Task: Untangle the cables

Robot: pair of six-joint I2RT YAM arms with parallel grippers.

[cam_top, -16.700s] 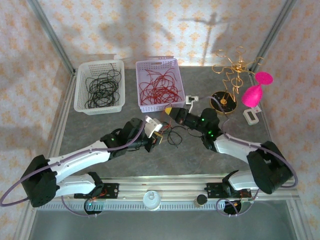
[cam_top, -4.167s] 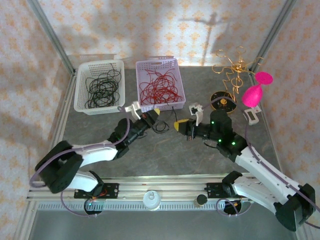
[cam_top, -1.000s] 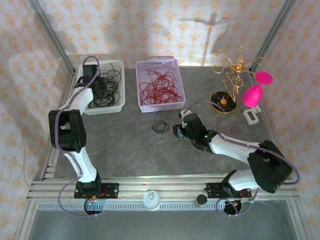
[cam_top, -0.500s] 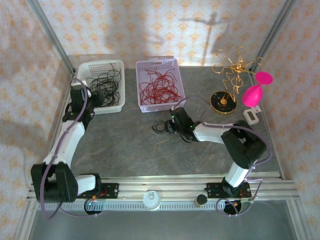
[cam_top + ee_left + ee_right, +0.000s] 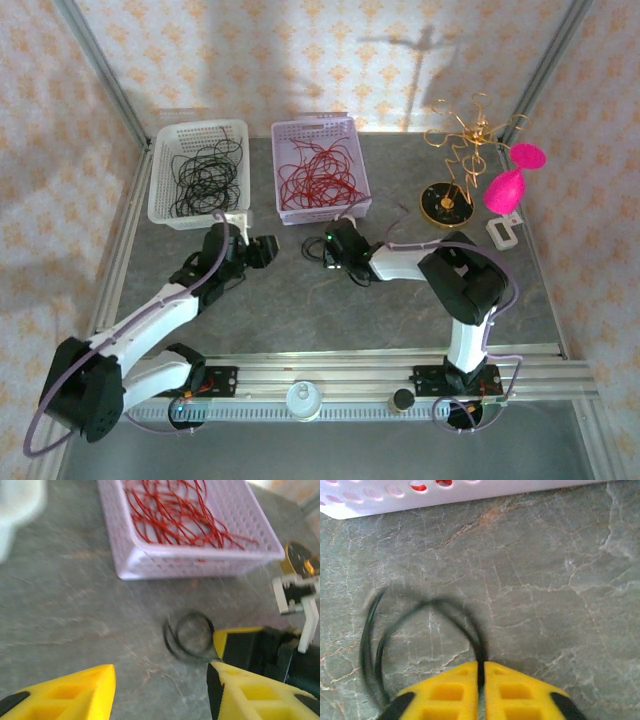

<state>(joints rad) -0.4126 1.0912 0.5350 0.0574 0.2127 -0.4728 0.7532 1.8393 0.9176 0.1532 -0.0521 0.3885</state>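
Outward from the pinching right tool (image 5: 481, 667), black cable (image 5: 437, 600) loops flat.

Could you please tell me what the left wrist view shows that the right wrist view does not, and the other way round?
The left wrist view offers the red cables heaped inside the lilac basket, and the left gripper open with nothing between its fingers. The right wrist view offers the close look: the right gripper shut on a strand of the black cable. Both share that cable's loop lying on the grey table near the basket's wall.
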